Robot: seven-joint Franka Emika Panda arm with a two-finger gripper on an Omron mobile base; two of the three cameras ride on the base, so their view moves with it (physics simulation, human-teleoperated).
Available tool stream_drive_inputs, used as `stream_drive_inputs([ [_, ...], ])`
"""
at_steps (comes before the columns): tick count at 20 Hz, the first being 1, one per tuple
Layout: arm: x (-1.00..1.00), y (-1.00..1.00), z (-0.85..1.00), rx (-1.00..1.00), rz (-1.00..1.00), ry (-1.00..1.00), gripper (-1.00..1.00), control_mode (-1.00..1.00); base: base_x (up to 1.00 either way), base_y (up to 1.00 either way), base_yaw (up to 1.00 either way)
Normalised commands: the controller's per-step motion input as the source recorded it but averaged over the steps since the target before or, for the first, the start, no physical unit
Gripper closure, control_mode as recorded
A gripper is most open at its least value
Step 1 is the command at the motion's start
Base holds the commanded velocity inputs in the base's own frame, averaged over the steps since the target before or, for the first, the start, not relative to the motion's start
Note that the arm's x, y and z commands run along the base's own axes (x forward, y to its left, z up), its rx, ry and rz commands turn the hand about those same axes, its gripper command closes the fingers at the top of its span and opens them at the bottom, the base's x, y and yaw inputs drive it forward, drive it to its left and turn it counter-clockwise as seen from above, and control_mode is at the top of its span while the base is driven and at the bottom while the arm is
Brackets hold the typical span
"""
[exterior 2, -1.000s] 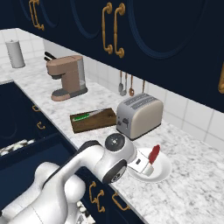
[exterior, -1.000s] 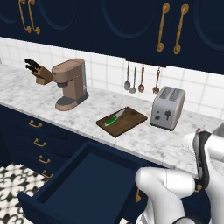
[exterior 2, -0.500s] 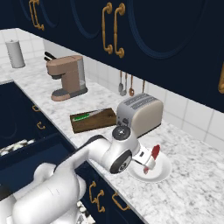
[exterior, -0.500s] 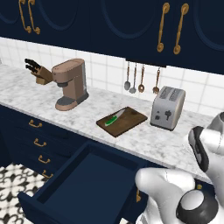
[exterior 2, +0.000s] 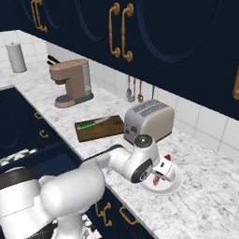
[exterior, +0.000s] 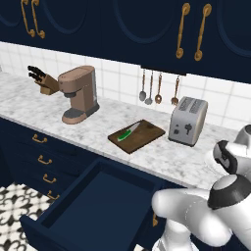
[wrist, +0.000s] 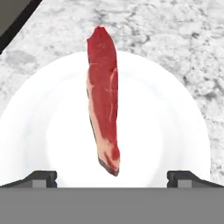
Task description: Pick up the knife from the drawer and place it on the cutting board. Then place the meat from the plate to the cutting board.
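Observation:
The red meat [wrist: 103,96] lies lengthwise on the round white plate [wrist: 175,127], its near end between my two fingertips [wrist: 42,176]. My gripper [wrist: 113,177] hovers just above the plate, open, holding nothing. From the right base view the gripper [exterior 2: 160,173] hangs over the plate [exterior 2: 173,186] right of the toaster, with bits of meat [exterior 2: 167,158] showing past it. The green-handled knife [exterior: 125,135] rests on the dark brown cutting board [exterior: 142,137]. The wide navy drawer [exterior: 93,208] stands pulled open below the counter.
A silver toaster [exterior 2: 148,119] stands between the cutting board [exterior 2: 100,129] and the plate. A brown coffee machine [exterior: 78,93] and a knife block [exterior: 41,81] sit further left. Utensils [exterior: 158,89] hang on the tiled wall. The marble counter's front edge runs close to the plate.
My arm has moved, and the open gripper is still over the plate and the meat. The knife, board and drawer have not moved.

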Motion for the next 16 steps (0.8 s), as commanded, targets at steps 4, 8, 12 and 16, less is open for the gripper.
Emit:
stream_drive_inputs([
  [4,0.3,0.0,-0.31,0.0,0.0,0.14,-1.0,-1.0,0.0,0.0,0.0],
  [8,0.24,0.0,-0.31,0.0,0.0,0.06,-1.0,-1.0,0.0,0.0,0.0],
  [12,0.16,-0.03,-0.35,0.02,0.02,0.01,-1.0,-1.0,0.0,0.0,0.0],
  [16,0.18,-0.04,-0.26,0.02,0.0,0.0,-1.0,-1.0,0.0,0.0,0.0],
])
